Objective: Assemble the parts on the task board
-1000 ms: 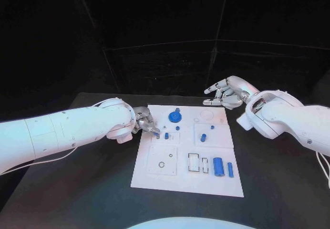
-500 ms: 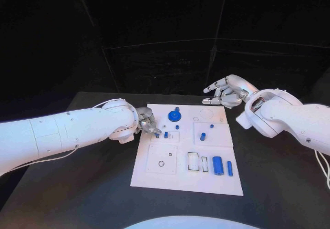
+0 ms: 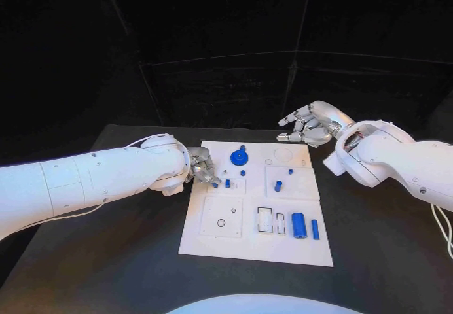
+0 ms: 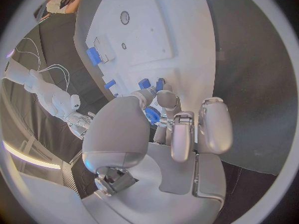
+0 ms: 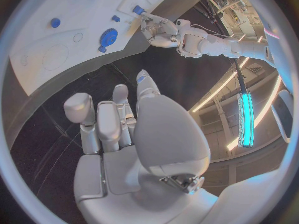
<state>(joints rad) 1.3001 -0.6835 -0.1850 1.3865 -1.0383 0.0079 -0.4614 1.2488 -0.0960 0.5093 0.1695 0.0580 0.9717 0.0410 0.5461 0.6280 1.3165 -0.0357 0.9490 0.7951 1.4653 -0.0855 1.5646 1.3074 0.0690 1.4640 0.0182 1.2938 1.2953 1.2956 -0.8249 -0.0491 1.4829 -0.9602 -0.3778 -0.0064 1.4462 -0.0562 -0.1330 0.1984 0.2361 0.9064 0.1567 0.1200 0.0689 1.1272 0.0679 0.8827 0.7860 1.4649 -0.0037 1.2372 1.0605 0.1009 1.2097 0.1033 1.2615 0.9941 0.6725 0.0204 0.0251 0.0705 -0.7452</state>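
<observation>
The white task board (image 3: 213, 239) lies in the middle of the black table. My left hand (image 3: 200, 166) reaches over its left edge. Its thumb and a finger pinch a small blue part (image 4: 151, 115). Just beyond the fingertips, two small blue parts (image 3: 228, 184) stand on the board. A blue gear (image 3: 239, 157) sits near the far edge, also visible as the gear (image 5: 110, 36) in the right wrist view. My right hand (image 3: 307, 125) hovers beyond the board's far right corner with its fingers apart, holding nothing.
A blue peg (image 3: 277, 186) stands right of centre on the board. A thick blue cylinder (image 3: 299, 226) and a slim blue bar (image 3: 314, 229) lie at the near right. Black table (image 3: 113, 261) surrounds the board on all sides.
Both hands stay where they were. The picture has shifted only slightly with the camera.
</observation>
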